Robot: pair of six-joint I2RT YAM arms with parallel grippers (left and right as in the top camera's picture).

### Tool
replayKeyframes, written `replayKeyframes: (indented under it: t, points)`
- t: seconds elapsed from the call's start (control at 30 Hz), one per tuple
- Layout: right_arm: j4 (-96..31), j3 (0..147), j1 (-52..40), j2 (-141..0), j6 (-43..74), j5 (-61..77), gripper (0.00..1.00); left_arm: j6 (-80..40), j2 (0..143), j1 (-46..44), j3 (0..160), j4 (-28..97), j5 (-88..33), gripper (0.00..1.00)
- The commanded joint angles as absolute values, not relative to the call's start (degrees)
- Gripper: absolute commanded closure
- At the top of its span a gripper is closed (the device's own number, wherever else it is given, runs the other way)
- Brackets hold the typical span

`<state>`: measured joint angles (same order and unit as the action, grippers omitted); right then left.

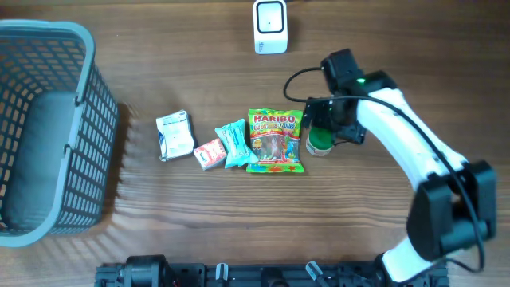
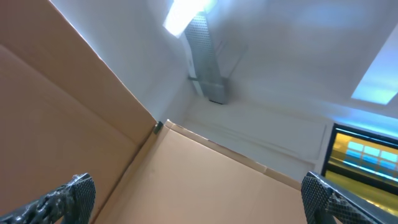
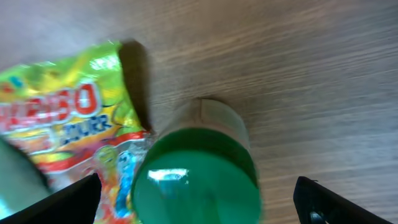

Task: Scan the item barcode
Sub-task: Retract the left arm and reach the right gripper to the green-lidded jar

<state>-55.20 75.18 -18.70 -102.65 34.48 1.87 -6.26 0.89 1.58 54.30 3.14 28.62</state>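
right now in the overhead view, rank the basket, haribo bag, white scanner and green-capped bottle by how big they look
1. basket
2. Haribo bag
3. white scanner
4. green-capped bottle, partly covered from above, yet clearly smallest

The right arm (image 1: pixel 402 139) is white with black joints.

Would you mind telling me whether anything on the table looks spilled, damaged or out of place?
Nothing is spilled or visibly damaged. The only untidy spot: the teal packet lies tilted against the Haribo bag, seemingly overlapping its left edge. The green-capped bottle stands upright beside the bag, under the open right gripper.
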Motion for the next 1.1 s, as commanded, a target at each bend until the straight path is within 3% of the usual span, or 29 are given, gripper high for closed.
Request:
replayKeyframes:
  t: [0.0,0.13,0.2,0.3,0.37,0.57,0.67,0.9,0.93,0.97,1.07]
  points:
    - [-54.8,76.0,-19.9,-110.0,34.6,2.3,0.00,-5.1,0.5,3.3,54.0,3.0,28.5,0.00]
    - [-54.8,76.0,-19.9,-113.2,31.7,2.3,0.05,-5.1,0.5,3.7,54.0,3.0,28.5,0.00]
    - [-55.5,76.7,-19.9,-112.4,26.9,2.2,0.27,-5.1,0.5,3.7,54.0,3.0,28.5,0.00]
    - [-56.8,77.7,-19.9,-112.0,18.0,0.8,0.43,-5.1,0.5,3.7,54.0,3.0,28.6,0.00]
    - [-57.5,78.2,-19.9,-111.9,11.9,0.8,0.45,-5.1,0.5,3.7,54.0,3.0,28.6,0.00]
    - [-58.1,84.4,-19.9,-111.9,-10.2,0.8,0.44,-5.1,0.5,3.7,54.0,5.6,28.6,0.00]
    - [-56.1,84.7,-19.9,-111.9,-19.5,-0.3,0.33,-5.1,0.5,3.7,54.0,7.0,28.6,0.00]
    - [-61.2,87.4,-19.9,-111.7,-19.2,-6.1,0.20,-5.1,0.5,3.7,54.0,11.7,28.6,0.00]
    - [-62.1,87.9,-19.9,-111.7,-19.0,-6.1,0.16,-5.1,0.5,3.7,54.0,11.9,28.6,0.00]
    - [-62.1,88.4,-19.9,-111.4,-18.0,-6.1,0.00,-5.1,0.5,3.7,54.0,12.5,28.6,0.00]
    - [-63.9,92.8,-19.9,-111.1,-8.2,-5.1,0.00,-5.1,0.5,3.7,54.0,14.1,28.6,0.00]
